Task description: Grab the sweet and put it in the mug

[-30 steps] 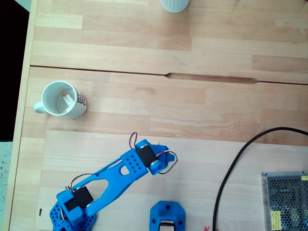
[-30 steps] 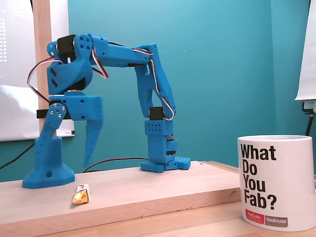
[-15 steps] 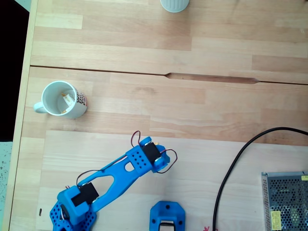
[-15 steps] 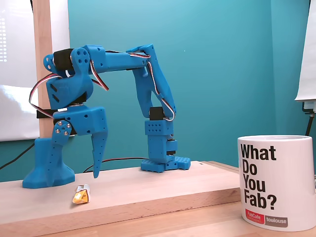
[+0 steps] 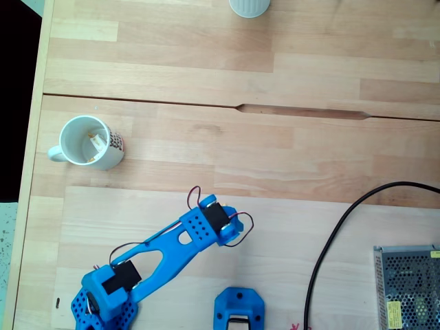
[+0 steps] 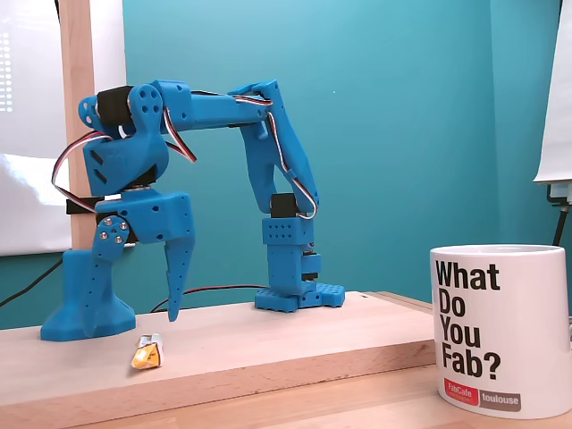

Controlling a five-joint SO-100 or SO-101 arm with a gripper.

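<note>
In a fixed view from the side, the sweet (image 6: 147,351), a small white wrapper with an orange end, lies on the raised wooden board. My blue gripper (image 6: 172,313) points down just above the board, behind the sweet, not touching it. Both tapered fingers show with a gap between them, so the jaws are part open. In a fixed view from above, the gripper (image 5: 229,214) hangs over the board. The mug (image 5: 86,142), white with a dark dotted print, stands far to its upper left.
Another wrapped candy (image 5: 95,143) lies inside the mug. A pale cup (image 5: 249,5) sits at the top edge; a big white printed mug (image 6: 500,329) stands close to the side camera. A blue stand (image 6: 82,308), a black cable (image 5: 330,240) and a metal box (image 5: 407,285) are nearby.
Since a second ago the arm has swung the gripper down and the fingertips now hang closer to the board near the sweet. In the last half second it has barely moved.
</note>
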